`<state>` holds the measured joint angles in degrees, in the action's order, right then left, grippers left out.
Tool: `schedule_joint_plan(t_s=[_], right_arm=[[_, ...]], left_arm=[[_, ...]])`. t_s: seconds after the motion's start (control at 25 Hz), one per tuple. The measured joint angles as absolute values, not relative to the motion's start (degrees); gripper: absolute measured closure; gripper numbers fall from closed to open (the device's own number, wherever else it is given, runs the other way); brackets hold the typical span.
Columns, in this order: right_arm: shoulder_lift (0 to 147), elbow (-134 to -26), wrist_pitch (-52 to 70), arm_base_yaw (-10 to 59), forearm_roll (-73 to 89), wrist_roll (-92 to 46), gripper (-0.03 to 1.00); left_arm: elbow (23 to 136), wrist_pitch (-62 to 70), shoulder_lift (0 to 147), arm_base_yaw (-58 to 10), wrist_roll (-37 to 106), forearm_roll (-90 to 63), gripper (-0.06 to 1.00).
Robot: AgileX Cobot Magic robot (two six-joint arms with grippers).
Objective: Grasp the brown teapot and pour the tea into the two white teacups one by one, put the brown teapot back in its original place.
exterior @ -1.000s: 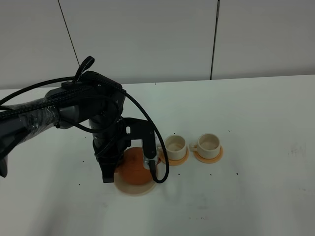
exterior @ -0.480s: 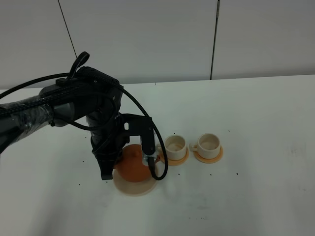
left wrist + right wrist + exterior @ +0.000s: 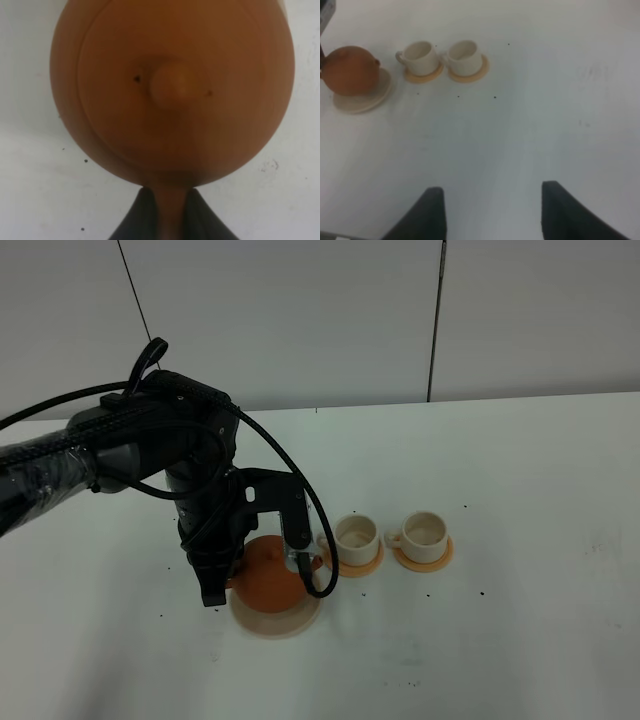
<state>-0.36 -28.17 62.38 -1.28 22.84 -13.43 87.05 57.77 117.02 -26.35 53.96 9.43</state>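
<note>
A: Which claw is holding the teapot (image 3: 268,580)?

B: The left claw (image 3: 169,220) is gripping it, pinched narrow on the loop handle (image 3: 170,195), with the lid knob (image 3: 174,85) sitting straight ahead of the fingers.

A: And where is the teapot resting?

B: It is sitting over the pale round mat (image 3: 275,626) in the left half of the bench (image 3: 520,640), closer to the front edge than the back edge. Whether it is touching the mat or floating just above it, I cannot tell.

A: What is the pour depending on?

B: The line from handle to spout. It is running along the bench towards the right edge, and the spout (image 3: 376,62) is pointing at the first cup (image 3: 356,534), which is standing just beside it on an orange coaster (image 3: 362,564). The second cup (image 3: 424,529) is standing further along the same line, nearer the right edge. So I am judging that the pot needs carrying rightwards and tipping spout-down, not turning.

A: Is the right claw (image 3: 492,210) helping?

B: No, it is hanging wide and empty, well apart from teapot and cups; the left arm is plainly the nearer one
</note>
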Motion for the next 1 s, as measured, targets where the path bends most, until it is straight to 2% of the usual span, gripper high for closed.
schedule_joint_plan(t_s=[0.48,1.0], right_arm=[[-0.36,-28.17,62.38,-1.28,22.84,-13.43,0.55],[-0.36,-28.17,62.38,-1.28,22.84,-13.36,0.55]], left_arm=[[87.05,58.20,113.06,-25.68,53.96,10.28,0.78],[87.05,47.56,112.83,-25.73,53.09,10.50,0.78]])
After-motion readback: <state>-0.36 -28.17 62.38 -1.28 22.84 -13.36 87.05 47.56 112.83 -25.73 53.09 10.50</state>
